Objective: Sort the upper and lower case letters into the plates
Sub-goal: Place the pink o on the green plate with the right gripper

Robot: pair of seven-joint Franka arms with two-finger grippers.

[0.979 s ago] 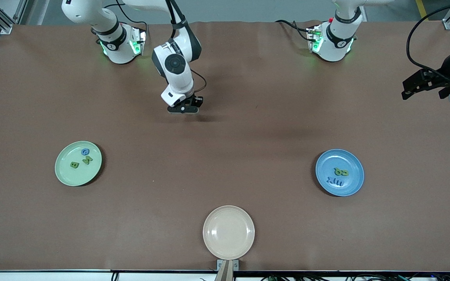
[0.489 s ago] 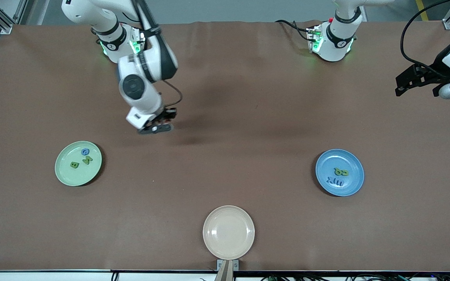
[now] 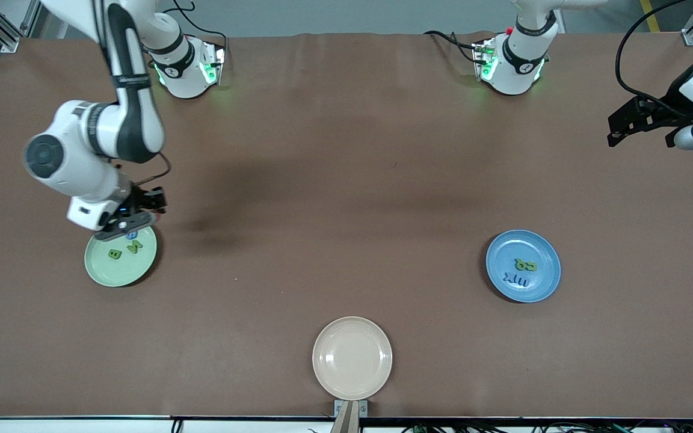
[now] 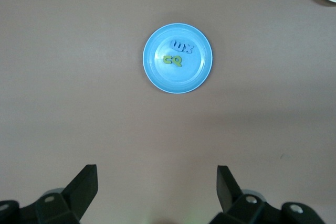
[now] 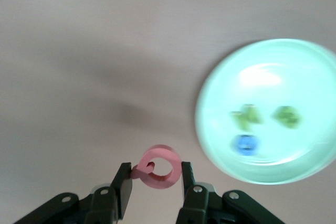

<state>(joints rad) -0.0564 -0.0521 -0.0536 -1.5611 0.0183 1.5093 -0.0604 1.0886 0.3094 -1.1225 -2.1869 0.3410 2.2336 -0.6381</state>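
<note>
Carrying the pink letter [image 5: 156, 167] pinched in my right claw [image 3: 132, 221] over the pale green plate's [image 3: 103, 272] rim, I'm lining up its drop beside three sorted letters, while my left claw [image 3: 623, 123] waits spread over the counter [image 3: 346, 180].

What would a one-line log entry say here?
right gripper: shut on pink letter, at green plate rim | left gripper: open, waiting
</note>
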